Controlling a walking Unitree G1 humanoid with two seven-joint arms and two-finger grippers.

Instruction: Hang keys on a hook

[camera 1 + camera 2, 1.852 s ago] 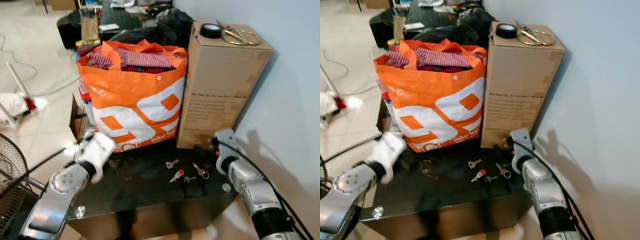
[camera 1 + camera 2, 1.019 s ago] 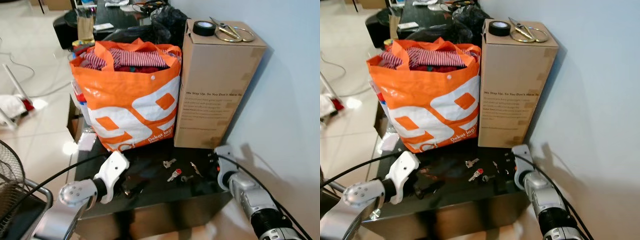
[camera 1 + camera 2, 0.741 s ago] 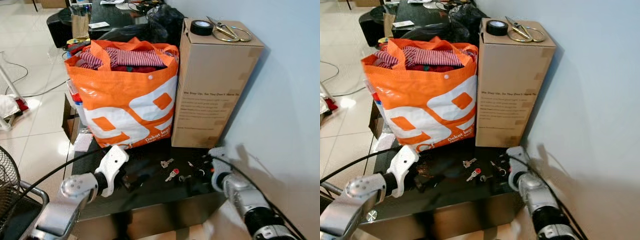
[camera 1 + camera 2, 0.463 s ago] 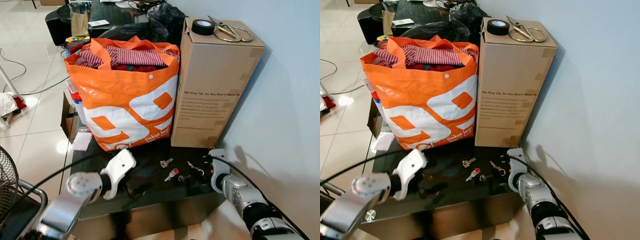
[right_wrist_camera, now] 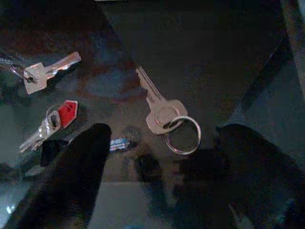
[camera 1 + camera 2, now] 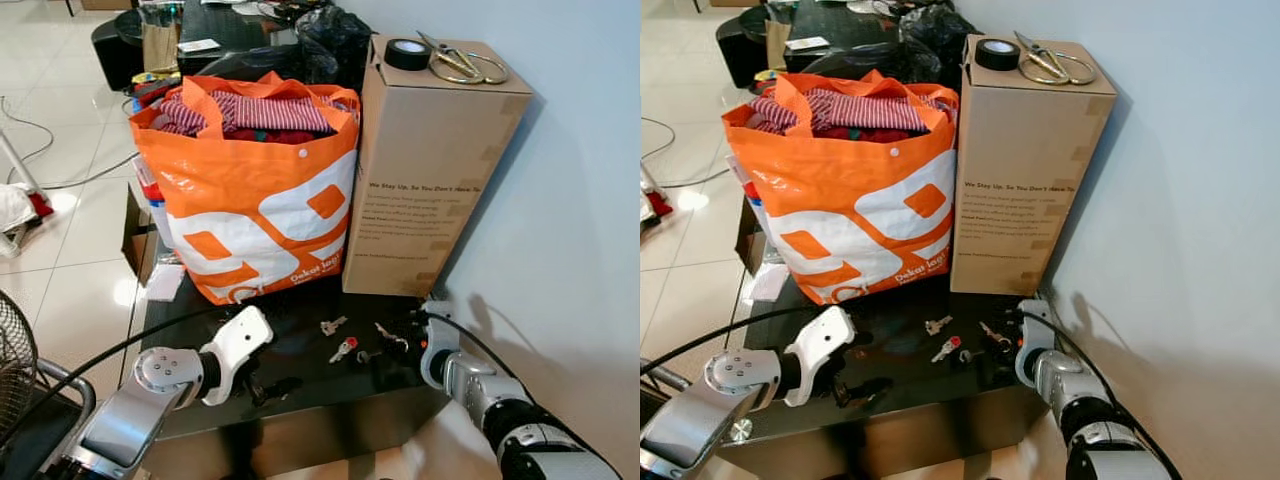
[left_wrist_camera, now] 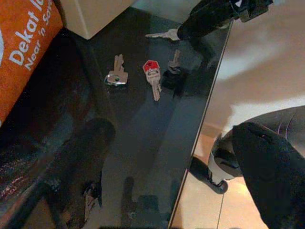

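The right gripper point(image 5: 159, 143) hovers with fingers spread around the silver key with a ring point(image 5: 162, 112), flat on the glossy black table point(image 6: 300, 375) — thin metal could skid away as they close. The left gripper point(image 7: 176, 167), fingers also apart, holds nothing. No hook is visible — hanging may stall.

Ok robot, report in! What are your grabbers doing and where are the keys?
Right gripper open, fingers either side of the key with ring. Left gripper low over the black table, empty. Other keys lie loose nearby. No hook spotted.
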